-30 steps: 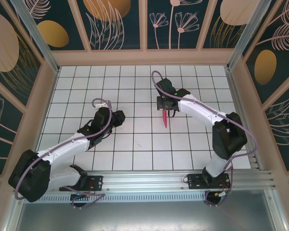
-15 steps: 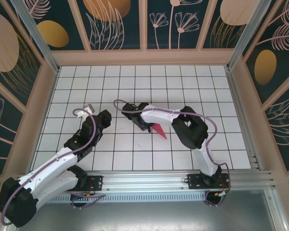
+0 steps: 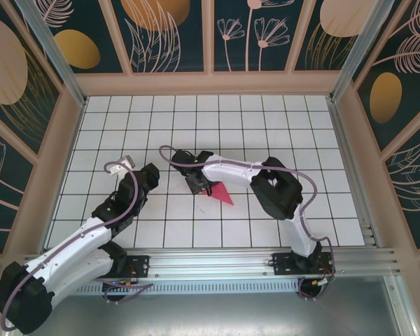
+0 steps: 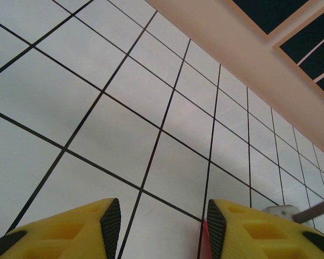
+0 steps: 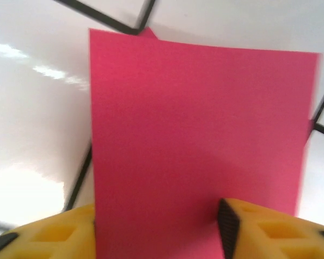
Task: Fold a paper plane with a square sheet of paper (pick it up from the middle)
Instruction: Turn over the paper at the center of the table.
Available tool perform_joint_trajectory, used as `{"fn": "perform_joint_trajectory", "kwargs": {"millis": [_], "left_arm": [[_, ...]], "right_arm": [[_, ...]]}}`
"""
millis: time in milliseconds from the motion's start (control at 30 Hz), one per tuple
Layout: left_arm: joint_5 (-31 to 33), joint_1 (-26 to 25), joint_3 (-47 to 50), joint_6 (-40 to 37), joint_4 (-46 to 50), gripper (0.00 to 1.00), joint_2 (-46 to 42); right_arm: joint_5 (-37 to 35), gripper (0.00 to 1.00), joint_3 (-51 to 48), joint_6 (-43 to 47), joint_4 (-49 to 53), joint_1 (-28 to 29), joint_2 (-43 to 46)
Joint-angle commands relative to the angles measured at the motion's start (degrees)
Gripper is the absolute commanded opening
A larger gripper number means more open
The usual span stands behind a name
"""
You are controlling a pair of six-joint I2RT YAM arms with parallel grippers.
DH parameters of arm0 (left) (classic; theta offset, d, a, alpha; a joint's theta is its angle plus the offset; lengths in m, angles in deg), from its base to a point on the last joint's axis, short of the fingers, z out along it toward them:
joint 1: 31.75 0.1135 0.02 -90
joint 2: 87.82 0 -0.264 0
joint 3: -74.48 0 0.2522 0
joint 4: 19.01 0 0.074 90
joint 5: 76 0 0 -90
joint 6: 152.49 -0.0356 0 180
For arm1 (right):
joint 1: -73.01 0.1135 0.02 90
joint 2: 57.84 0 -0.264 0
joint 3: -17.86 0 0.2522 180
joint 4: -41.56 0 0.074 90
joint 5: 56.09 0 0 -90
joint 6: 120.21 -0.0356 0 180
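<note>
**Pink plane lies between the right gripper's parted fingers**

The paper plane (image 3: 221, 192) is magenta-pink and folded to a pointed wedge. It rests on the white tiled table (image 3: 280, 126), with its broad end at the right gripper (image 3: 198, 184) and its tip leading away from those jaws.

In the right wrist view, the paper is a flat pink panel that starts between the two yellow fingers (image 5: 270, 232) and runs out ahead of them. Its far edge is straight, and a small corner of a lower layer peeks past that edge on one side. The fingers stand well apart, one at each side of the paper, and are not pressed onto it. The pad of one finger overlaps the sheet's near edge, but I cannot tell whether it touches.

The left gripper (image 3: 151, 175) is on the opposite side of the right gripper from the plane, apart from both. Its yellow fingers (image 4: 70, 232) are spread, with bare tile and black grid lines showing in the gap and ahead. A thin red sliver sits low against the inner edge of one finger, too small to identify.
</note>
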Motion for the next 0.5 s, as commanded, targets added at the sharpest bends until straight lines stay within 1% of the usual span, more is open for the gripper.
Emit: {"fn": "perform_joint_trajectory", "kwargs": {"millis": [0,167,233,300,333,367,400,467], "left_arm": [[-2.8,-0.1,0.2,-1.4,-2.0,0.5,2.2],[-7.3,-0.1,-0.3,-2.0,-4.9,0.5,6.6],[-9.3,-0.1,-0.8,-2.3,-6.0,0.5,8.5],[-11.8,-0.1,-1.5,-2.8,-7.1,0.5,10.5],[-12.8,-0.1,-1.9,-3.0,-7.7,0.5,11.5],[-14.4,-0.1,-2.2,-3.3,-8.5,0.5,12.7],[-16.0,-0.1,-2.6,-3.6,-9.4,0.49,13.9],[-18.4,-0.1,-3.5,-3.8,-10.2,0.49,16.5]], "right_arm": [[10.5,0.62,-3.9,0.2,-6.3,-1.3,10.2],[20.2,0.63,-14.1,-1.3,-14.2,-6.5,19.1],[23.9,0.54,-18.3,-2.2,-17.3,-9.2,21.6],[28.3,0.38,-22.4,-3.4,-20.7,-11.8,23.9],[30.6,0.33,-24.0,-3.6,-22.3,-12.6,24.8],[32.7,0.26,-26.0,-3.8,-24.2,-13.4,25.6],[34.5,0.21,-27.5,-4.0,-25.7,-14.2,26.2],[37.9,0.16,-29.6,-4.2,-27.3,-15.3,26.4]]}}
